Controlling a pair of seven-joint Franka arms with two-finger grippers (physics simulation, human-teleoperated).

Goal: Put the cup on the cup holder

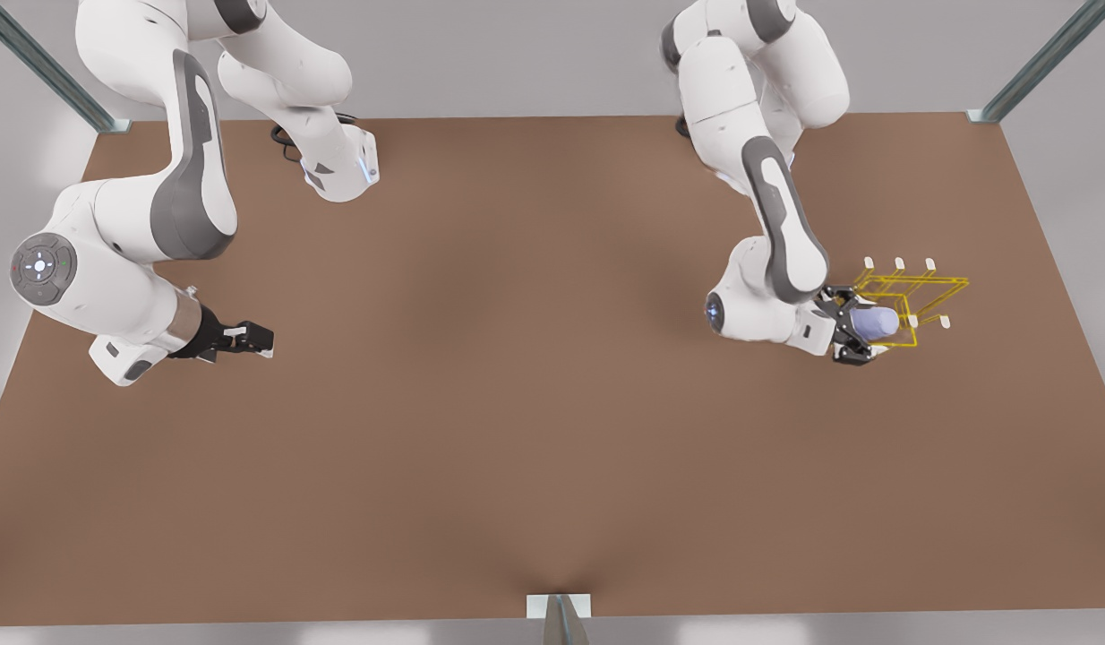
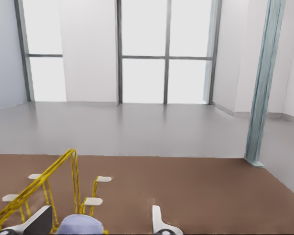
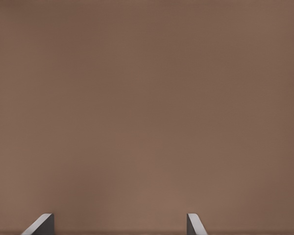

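At the front view's right, the left gripper (image 1: 855,331) is open around the cup (image 1: 876,322), which lies sideways between its fingers, inside the near edge of the cup holder (image 1: 913,297). At the front view's left, the right gripper (image 1: 259,338) waits above the table (image 1: 517,403), fingers spread.

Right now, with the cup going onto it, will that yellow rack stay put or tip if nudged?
Likely light: the rack is thin open wire, so a bump from the left claw, open around the cup, could slide it. Its open frame could tip too. The right claw waits open.
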